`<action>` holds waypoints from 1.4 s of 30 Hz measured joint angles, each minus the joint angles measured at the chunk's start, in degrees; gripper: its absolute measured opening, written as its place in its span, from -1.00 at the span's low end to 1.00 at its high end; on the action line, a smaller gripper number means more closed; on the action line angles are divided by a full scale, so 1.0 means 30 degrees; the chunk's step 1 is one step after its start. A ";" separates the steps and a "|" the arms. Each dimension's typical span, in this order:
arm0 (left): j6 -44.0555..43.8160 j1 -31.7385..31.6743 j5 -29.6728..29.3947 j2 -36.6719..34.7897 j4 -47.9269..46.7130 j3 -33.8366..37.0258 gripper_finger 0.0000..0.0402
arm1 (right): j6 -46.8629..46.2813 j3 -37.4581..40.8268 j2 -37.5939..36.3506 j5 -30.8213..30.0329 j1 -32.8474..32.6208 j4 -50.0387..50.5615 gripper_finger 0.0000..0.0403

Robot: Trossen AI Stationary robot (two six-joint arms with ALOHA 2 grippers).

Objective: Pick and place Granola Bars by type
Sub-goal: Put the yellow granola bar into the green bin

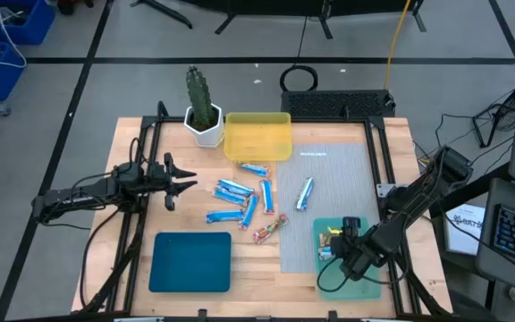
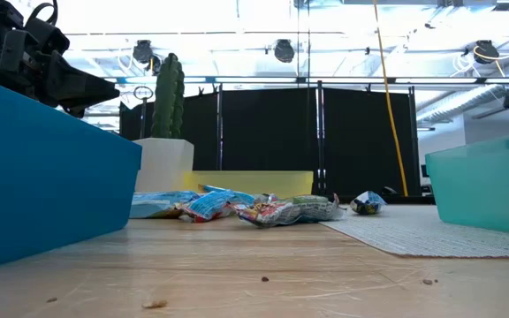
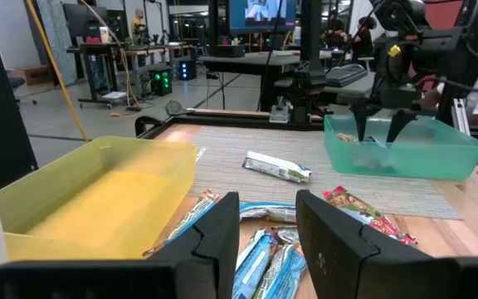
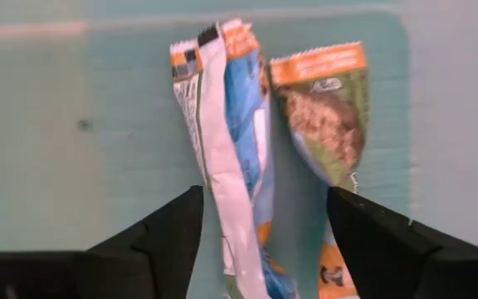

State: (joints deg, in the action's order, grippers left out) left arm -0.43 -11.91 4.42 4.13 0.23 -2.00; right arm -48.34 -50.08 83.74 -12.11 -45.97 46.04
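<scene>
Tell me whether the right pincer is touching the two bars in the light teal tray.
Apart. The right wrist view shows the right pincer open, its fingers on either side of the two bars in the light teal tray, with tray floor visible between.

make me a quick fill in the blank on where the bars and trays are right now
1. The right tool hovers open over the ___ teal tray.
2. That tray holds ___ bars.
3. The yellow tray sits beside the potted ___.
4. The dark teal tray holds ___ bars.

Missing: light; two; cactus; no
</scene>
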 joint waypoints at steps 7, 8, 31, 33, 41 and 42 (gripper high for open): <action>0.0000 0.0004 -0.0006 0.0001 0.0000 0.0000 -0.38 | 0.1196 -0.0031 -0.1769 -0.0016 0.0713 0.0387 0.25; 0.0000 0.0001 -0.0006 0.0003 0.0000 0.0000 -0.38 | 0.1428 -0.0031 -0.2039 -0.0017 0.0822 0.0515 0.25; -0.0001 0.0004 -0.0006 0.0001 0.0000 0.0000 -0.38 | 0.8232 -0.5719 -0.5048 -0.2089 0.5572 0.4533 0.25; 0.0000 0.0004 -0.0006 -0.0002 0.0000 0.0000 -0.38 | 0.8481 -0.6547 -0.5045 -0.2444 0.6021 0.4546 0.25; -0.0002 0.0000 -0.0006 0.0000 0.0000 0.0000 -0.38 | 0.9125 -0.9015 -0.5041 -0.2542 0.7781 0.4313 0.25; -0.0002 0.0002 -0.0006 0.0000 0.0000 0.0000 -0.38 | 0.9230 -0.9176 -0.5041 -0.2538 0.7977 0.4216 0.25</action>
State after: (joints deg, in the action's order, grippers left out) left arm -0.44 -11.90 4.40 4.13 0.23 -2.00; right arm -20.64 -77.61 68.62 -19.73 -22.04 58.69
